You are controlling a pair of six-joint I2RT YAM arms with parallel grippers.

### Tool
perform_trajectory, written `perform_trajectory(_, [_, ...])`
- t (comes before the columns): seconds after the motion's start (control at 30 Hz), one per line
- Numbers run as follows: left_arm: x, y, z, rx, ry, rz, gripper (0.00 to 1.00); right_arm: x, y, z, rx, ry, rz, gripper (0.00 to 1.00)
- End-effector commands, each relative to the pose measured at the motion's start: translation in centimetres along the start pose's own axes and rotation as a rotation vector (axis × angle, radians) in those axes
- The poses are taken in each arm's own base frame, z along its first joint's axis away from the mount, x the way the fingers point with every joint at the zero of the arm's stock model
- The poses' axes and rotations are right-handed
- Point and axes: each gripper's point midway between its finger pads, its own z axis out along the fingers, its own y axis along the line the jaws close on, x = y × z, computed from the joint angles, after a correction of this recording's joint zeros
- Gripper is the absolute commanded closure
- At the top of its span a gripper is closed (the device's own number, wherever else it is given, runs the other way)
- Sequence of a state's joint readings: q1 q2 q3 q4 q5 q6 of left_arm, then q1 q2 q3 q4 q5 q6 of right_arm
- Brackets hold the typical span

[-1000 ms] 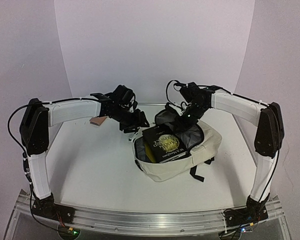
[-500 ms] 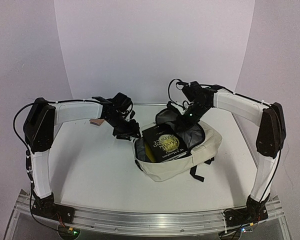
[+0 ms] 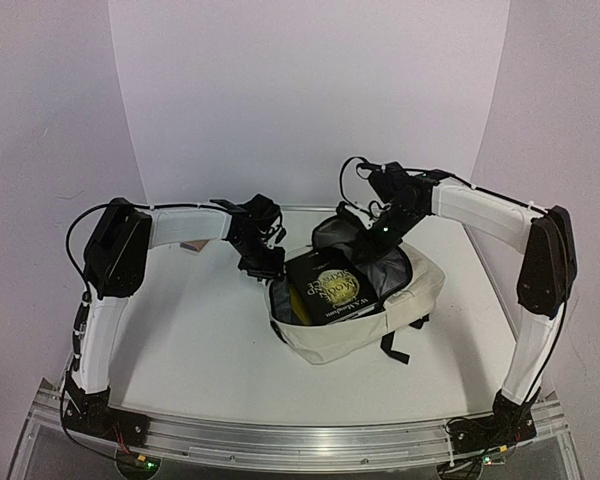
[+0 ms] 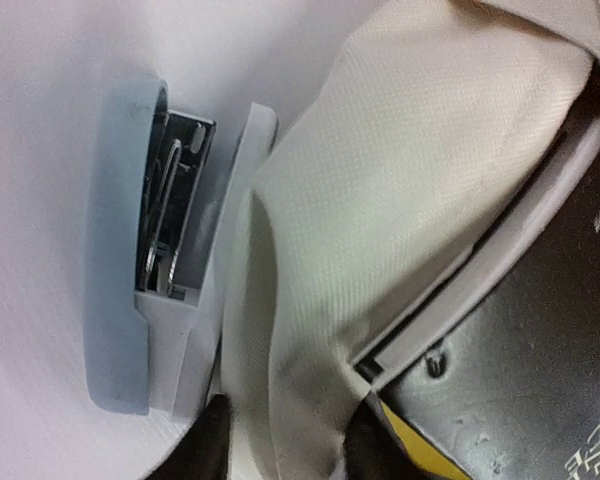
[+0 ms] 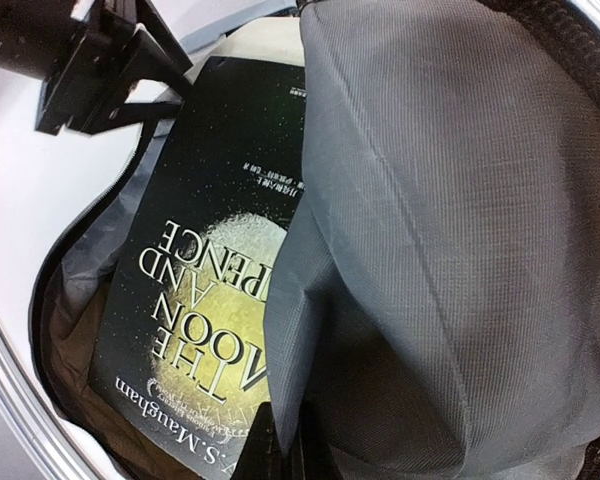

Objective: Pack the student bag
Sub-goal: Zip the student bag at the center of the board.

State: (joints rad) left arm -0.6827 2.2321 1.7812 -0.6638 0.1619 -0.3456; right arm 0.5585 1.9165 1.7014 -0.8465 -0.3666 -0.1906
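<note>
Left jaws half-open astride the rim of the student bag (image 3: 330, 345); right jaws tight on its grey lining (image 5: 460, 200).

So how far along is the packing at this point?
Done: the Moon and Sixpence book and something yellow sit in the open student bag. In hand: right pincer pinches its grey lining open; left pincer straddles the cream rim. Remaining: the stapler lies outside, bag unzipped.

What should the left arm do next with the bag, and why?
Probably close the left gripper on the student bag's cream rim, which its fingers straddle: the right gripper holds the grey lining up, and the black book lies across the opening.
</note>
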Motion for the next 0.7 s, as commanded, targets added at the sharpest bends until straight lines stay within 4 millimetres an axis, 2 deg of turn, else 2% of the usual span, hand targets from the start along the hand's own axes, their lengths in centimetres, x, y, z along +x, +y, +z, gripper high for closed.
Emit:
perform_trajectory(0.0, [-3.1, -0.3, -2.2, -0.039, -0.094, 0.038, 0.81, 0.1, 1.2, -3.2, -0.023, -0.036, -0.030, 0.99])
perform_trajectory(0.1, [-4.4, -0.9, -4.5, -0.037, -0.143, 0.043, 0.98, 0.5, 0.9, -3.2, -0.011, -0.027, -0.034, 0.98])
perform_trajectory(0.27, [-6.9, -5.6, -10.7, 0.099, -0.234, 0.066, 1.00, 1.0, 0.2, -3.1, 0.024, -0.010, -0.041, 0.95])
perform_trajectory(0.3, [-7.1, -6.0, -11.6, 0.110, -0.243, 0.055, 1.00, 1.1, 0.1, -3.0, 0.027, -0.007, -0.046, 0.95])
perform_trajectory(0.43, [-8.3, -5.9, -14.8, 0.110, -0.306, -0.024, 1.00, 2.0, -0.1, -2.7, 0.042, 0.015, -0.068, 0.96])
perform_trajectory(0.57, [-9.5, -7.1, -18.1, 0.200, -0.408, -0.077, 1.00, 3.3, -1.0, -2.4, 0.082, 0.049, -0.098, 0.96])
perform_trajectory(0.67, [-9.6, -5.6, -18.7, 0.241, -0.432, -0.162, 1.00, 3.9, -1.4, -2.4, 0.102, 0.065, -0.122, 0.96])
